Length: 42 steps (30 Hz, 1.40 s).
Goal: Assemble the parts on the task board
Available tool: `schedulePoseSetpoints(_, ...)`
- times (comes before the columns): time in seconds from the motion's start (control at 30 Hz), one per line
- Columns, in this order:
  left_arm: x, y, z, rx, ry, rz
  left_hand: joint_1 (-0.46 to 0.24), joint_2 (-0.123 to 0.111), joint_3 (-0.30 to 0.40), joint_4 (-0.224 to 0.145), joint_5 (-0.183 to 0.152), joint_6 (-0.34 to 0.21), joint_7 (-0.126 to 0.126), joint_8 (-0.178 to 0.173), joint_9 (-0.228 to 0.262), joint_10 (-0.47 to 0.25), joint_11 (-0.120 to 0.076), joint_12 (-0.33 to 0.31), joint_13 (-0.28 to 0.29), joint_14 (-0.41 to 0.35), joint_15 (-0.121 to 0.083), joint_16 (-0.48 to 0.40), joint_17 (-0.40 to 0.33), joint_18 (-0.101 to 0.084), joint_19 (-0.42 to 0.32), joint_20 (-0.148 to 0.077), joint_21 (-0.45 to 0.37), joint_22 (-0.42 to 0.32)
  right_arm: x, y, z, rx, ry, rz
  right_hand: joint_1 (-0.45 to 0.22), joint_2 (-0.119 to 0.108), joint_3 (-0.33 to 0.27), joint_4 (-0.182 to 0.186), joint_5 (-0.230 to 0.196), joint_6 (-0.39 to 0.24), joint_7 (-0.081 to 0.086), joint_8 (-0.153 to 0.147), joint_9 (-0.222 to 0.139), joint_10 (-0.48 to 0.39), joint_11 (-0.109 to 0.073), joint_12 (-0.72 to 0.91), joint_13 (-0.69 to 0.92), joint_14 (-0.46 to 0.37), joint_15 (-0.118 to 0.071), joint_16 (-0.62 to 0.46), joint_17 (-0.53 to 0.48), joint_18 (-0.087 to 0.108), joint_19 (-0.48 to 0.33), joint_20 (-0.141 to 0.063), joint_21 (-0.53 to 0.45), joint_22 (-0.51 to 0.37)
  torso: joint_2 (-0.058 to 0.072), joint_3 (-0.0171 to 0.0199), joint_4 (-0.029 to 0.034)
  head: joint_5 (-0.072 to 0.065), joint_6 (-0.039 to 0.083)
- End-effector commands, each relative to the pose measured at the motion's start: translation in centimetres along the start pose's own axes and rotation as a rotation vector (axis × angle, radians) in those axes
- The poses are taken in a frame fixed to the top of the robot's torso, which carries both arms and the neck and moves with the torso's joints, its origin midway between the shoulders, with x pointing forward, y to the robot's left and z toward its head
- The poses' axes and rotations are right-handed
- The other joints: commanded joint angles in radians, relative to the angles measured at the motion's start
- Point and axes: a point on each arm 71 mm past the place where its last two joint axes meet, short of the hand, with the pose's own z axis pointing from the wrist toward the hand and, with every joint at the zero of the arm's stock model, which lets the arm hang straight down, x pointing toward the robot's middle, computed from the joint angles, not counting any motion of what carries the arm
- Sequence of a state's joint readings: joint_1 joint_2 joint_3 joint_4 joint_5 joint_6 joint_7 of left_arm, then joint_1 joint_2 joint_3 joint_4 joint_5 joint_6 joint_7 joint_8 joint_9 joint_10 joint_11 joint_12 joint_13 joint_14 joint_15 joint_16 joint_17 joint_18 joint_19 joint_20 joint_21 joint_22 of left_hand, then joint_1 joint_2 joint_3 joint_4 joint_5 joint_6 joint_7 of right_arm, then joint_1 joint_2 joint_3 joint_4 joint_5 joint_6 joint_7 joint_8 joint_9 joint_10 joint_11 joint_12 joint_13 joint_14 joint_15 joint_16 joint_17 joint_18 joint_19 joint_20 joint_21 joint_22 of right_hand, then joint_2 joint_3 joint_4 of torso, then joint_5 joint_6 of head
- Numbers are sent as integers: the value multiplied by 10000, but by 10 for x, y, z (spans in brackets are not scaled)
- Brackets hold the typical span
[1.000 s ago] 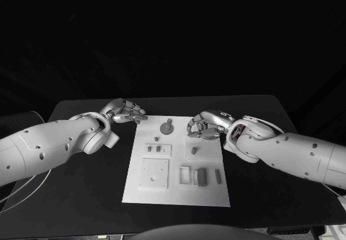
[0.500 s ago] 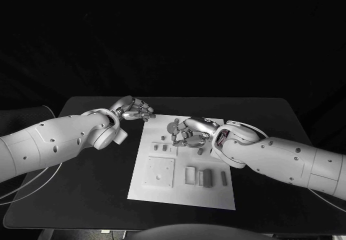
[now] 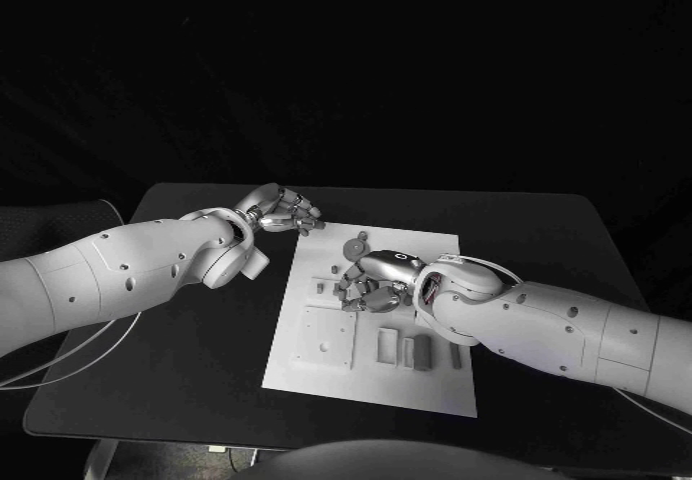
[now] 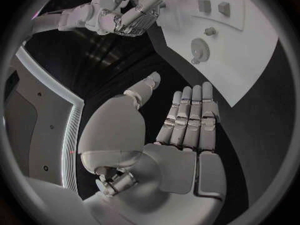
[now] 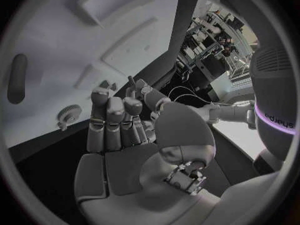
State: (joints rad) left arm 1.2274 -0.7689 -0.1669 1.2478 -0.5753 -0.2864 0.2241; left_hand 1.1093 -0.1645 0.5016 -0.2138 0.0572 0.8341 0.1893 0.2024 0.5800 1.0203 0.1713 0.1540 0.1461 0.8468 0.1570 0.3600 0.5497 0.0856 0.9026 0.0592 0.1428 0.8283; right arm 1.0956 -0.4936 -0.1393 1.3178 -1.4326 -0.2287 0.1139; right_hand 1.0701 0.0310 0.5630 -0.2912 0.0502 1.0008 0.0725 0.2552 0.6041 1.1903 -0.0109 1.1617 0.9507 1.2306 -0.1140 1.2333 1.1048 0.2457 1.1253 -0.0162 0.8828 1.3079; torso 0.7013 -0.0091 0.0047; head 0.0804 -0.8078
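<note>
The flat white rectangular task board [image 3: 372, 370] lies in the middle of the black bench [image 3: 173, 350], and small grey parts lie and stand across it. A round grey gear-like disc [image 3: 355, 245] sits near the board's far end, two short grey pegs [image 4: 213, 6] stand side by side in a raised square field, and grey oblong blocks [image 3: 420, 351] rest in slots near the board's near end beside a square recessed plate [image 3: 325, 335]. The silver left hand [image 3: 289, 211] hovers at the far left corner of the board, just off its edge; in the left wrist view its fingers [image 4: 192, 116] lie straight and close together, thumb apart, holding nothing. The silver right hand [image 3: 372, 282] hangs over the middle of the board near the pegs, fingers [image 5: 112, 117] half curled; they seem to clasp something, though their tips are hard to make out.
</note>
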Motion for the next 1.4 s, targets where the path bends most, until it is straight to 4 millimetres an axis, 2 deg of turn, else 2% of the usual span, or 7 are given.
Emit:
schedulePoseSetpoints(0.03, 1, -3, 1, 138, -65, -71, -25, 69, 3, -35, -21, 36, 33, 24, -16, 65, -20, -39, -16, 7, 45, -39, 10, 127, -28, 23, -35, 10, 6, 3, 2, -159, 333, -385, 35, 104, 33, -9, 29, 234, 235, 29, 28, -48, -45, -50, 17, -47, -12, 50, 13, 161, -46, -3, 30, 188, -2, 5, 0, 85, -53)
schedulePoseSetpoints(0.43, 2, -3, 1, 137, -42, -78, -28, 66, 5, -31, -22, 39, 33, 25, -24, 74, -21, -50, -20, -1, 49, -50, 11, 123, -35, 26, -44, 11, 19, 6, 5, -266, 741, -779, 47, 102, 27, -12, 28, 234, 236, 28, 30, -56, -44, -48, 27, -55, -10, 60, 22, 161, -54, -2, 39, 194, -1, 3, -26, 197, -147)
schedulePoseSetpoints(0.87, 4, -4, 2, 172, -1, -103, -43, 38, 2, -19, -21, 43, 32, 28, -44, 90, -21, -82, -29, -54, 70, -94, 8, 112, -77, 39, -74, 15, 30, 7, 8, -319, 977, -1277, 62, 91, 21, -14, 29, 237, 235, 29, 32, -60, -44, -46, 36, -62, -7, 70, 31, 161, -60, -2, 49, 198, -3, 29, -44, 289, -214)
schedulePoseSetpoints(1.03, 5, -5, 3, 189, 18, -111, -43, 38, 4, -16, -21, 43, 32, 28, -48, 92, -20, -88, -31, -58, 72, -98, 9, 111, -81, 41, -78, 16, 32, 6, 8, -299, 1025, -1306, 68, 90, 20, -14, 29, 238, 235, 30, 33, -61, -45, -45, 39, -63, -7, 74, 33, 161, -62, -2, 52, 200, -2, 18, -26, 219, -201)
schedulePoseSetpoints(1.4, 5, -5, 3, 170, 35, -144, -43, 40, 9, -10, -20, 41, 33, 27, -55, 95, -18, -100, -35, -64, 75, -106, 11, 111, -87, 44, -84, 19, 35, 8, 9, -357, 1087, -1327, 79, 90, 16, -12, 28, 240, 235, 30, 34, -63, -44, -43, 47, -67, -6, 82, 39, 161, -65, -3, 60, 202, -6, 15, -28, 284, -250)
